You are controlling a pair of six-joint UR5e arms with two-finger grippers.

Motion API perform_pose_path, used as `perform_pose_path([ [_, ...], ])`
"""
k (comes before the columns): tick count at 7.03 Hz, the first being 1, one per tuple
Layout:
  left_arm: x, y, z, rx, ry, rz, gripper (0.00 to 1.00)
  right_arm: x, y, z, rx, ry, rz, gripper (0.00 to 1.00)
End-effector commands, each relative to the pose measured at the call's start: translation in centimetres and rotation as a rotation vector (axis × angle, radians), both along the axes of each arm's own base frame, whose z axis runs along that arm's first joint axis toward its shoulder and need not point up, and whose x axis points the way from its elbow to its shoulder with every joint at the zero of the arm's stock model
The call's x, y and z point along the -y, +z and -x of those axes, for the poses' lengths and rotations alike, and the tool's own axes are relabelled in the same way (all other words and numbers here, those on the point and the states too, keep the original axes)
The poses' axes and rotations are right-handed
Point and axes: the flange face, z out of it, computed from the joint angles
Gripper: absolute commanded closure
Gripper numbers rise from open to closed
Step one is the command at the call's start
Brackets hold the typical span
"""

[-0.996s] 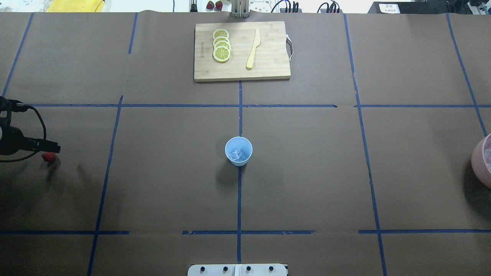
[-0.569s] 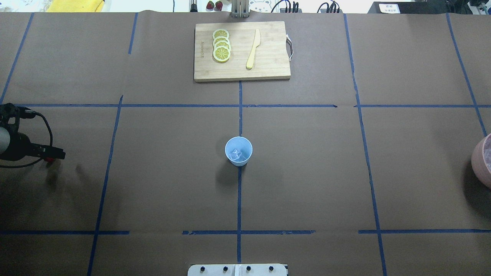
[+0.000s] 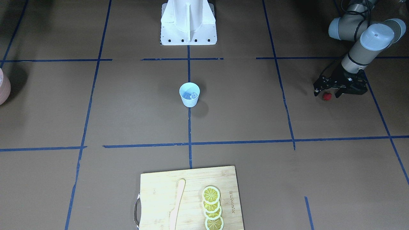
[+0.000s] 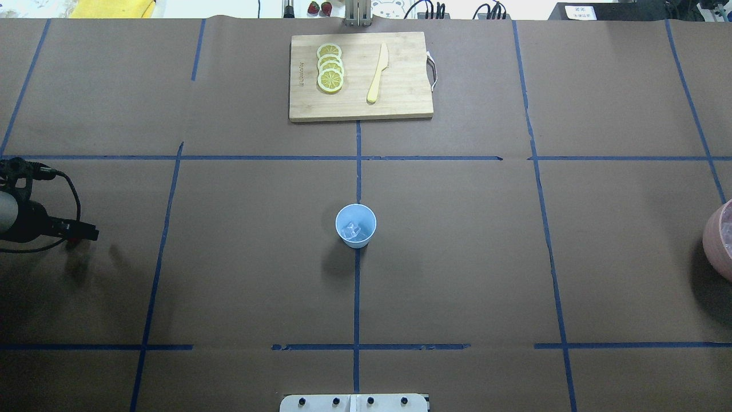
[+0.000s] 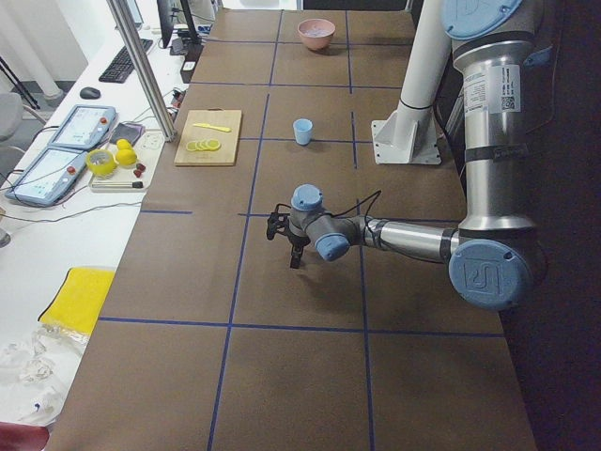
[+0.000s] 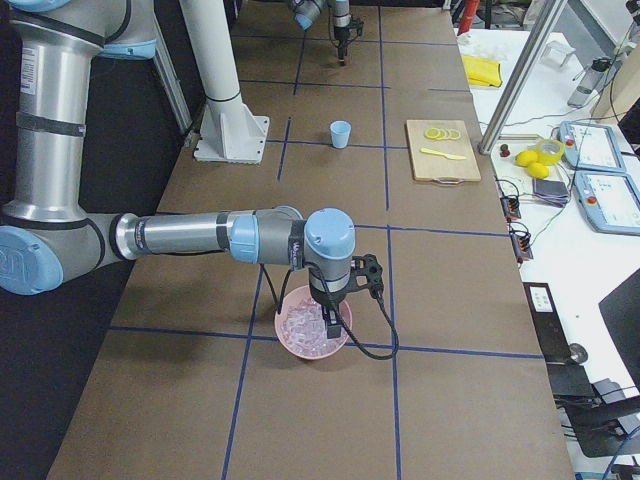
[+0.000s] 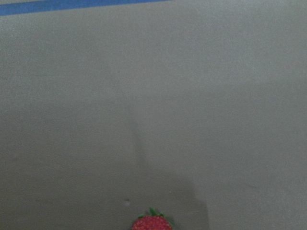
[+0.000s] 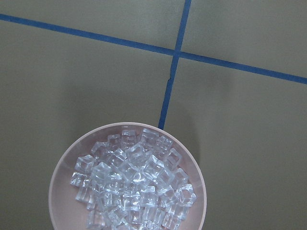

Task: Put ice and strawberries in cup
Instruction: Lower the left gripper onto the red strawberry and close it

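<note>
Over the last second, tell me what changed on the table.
The left claw shifted slightly toward the table's centre and the robot's side, over the strawberry. The berry now sits between the open fingers, and the overhead view barely shows it. The claw has not closed on it. The cup with its ice, the cutting board and the pink bowl stayed put.

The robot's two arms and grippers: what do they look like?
Both the left arm and right arm are silver-grey tubes with pale-blue joint caps; one cap bears a logo, and a printed label sits on one link of the left arm. The left gripper and right gripper are black, two-fingered, each with a looping black cable.
</note>
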Motion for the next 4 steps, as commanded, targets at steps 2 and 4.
perform_pose_path([
  [2,0.06,0.34,-0.06,0.005,0.003,0.001,0.08,0.07,-0.06,0.0,0.0,0.0,-0.001,0.01],
  [4,0.06,0.25,-0.02,0.002,0.007,0.0,0.69,0.13,-0.27,-0.07,0.0,0.002,-0.006,0.01],
])
